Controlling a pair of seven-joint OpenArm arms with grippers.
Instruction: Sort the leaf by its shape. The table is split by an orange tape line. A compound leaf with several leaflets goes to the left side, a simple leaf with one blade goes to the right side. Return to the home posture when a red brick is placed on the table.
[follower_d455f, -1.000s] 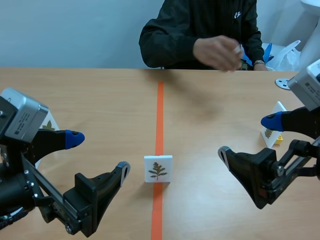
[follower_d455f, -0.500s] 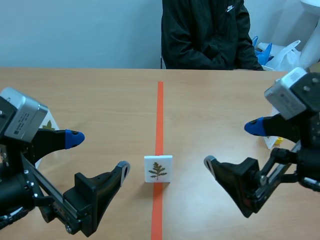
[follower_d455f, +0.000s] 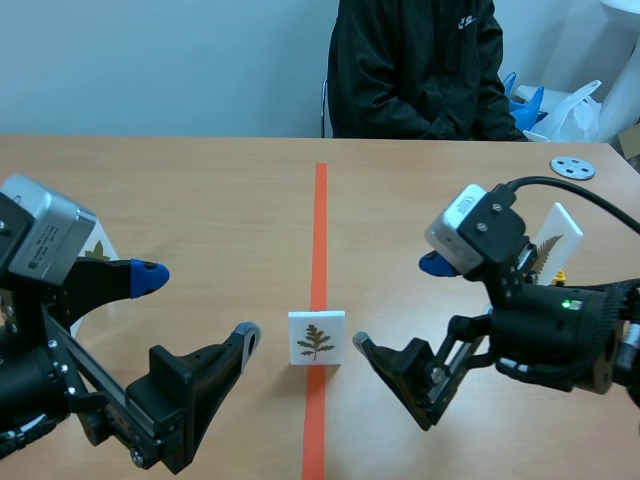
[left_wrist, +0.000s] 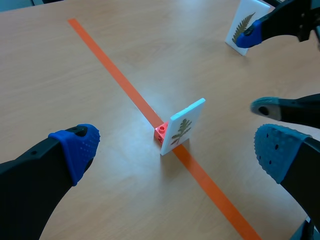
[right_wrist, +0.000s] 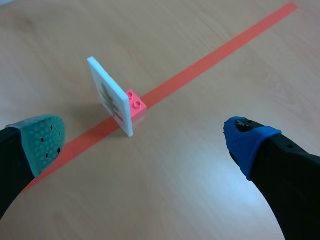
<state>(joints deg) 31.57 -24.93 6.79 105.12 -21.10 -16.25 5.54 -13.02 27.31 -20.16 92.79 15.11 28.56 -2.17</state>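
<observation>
Your right arm (follower_d455f: 540, 330) and left arm (follower_d455f: 60, 385) are holding jaws wide apart, grasping nothing, flanking the leaf card (follower_d455f: 317, 338). Only wrist views are showing its pink brick base (left_wrist: 160, 133).

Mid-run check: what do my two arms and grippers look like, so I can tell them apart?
Both arms are black, each with a silver-grey box near the wrist. The left gripper has thick black fingers tipped with dotted blue pads. The right gripper has one blue pad and one teal pad; its arm carries a black cable and a small green light.
</observation>
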